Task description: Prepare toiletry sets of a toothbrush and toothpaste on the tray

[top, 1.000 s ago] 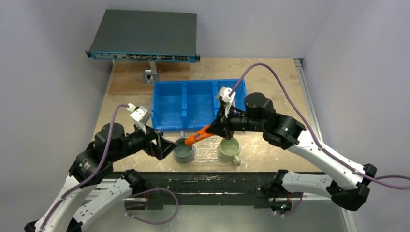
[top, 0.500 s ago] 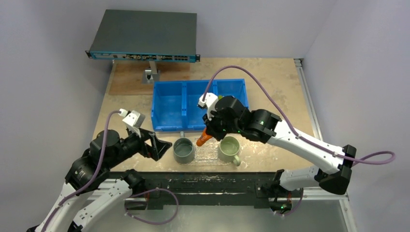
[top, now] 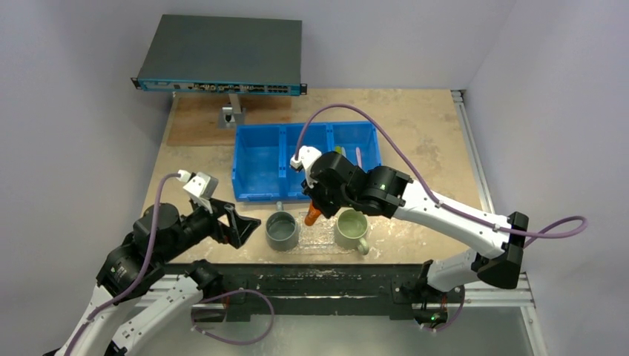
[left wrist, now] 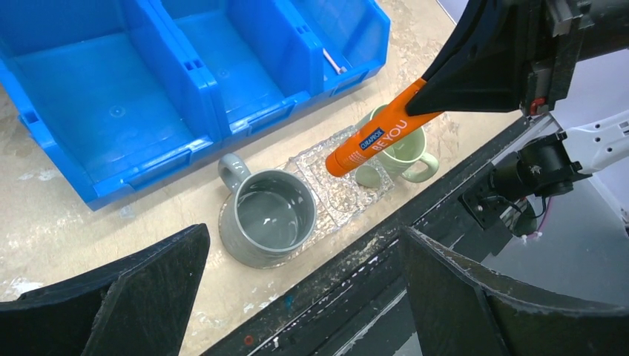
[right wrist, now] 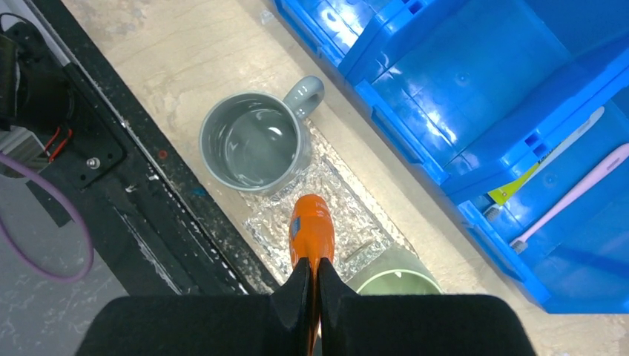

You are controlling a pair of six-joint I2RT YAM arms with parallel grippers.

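My right gripper (right wrist: 311, 268) is shut on the flat end of the orange toothpaste tube (right wrist: 311, 230), which hangs nose-down over the tray (right wrist: 356, 222), between the two mugs. The tray is a clear pebbled dish (top: 319, 239) near the table's front edge. The orange tube (top: 312, 216) (left wrist: 371, 141) does not seem to touch it. In the right compartment of the blue bin lie a pink toothbrush (right wrist: 571, 193), a white toothbrush (right wrist: 571, 137) and part of a green tube (right wrist: 515, 185). My left gripper (top: 248, 226) (left wrist: 304, 245) stands wide open and holds nothing, left of the grey mug.
A grey mug (top: 282, 231) stands on the tray's left end and a pale-green mug (top: 351, 228) on its right end. The blue three-compartment bin (top: 259, 159) sits just behind them. A network switch (top: 222, 55) is raised at the back left. A black rail runs along the front edge.
My right arm came down and turned the orange tube from a slant over the grey mug to nose-down between the mugs. The left arm drew back a little to the left, still open.
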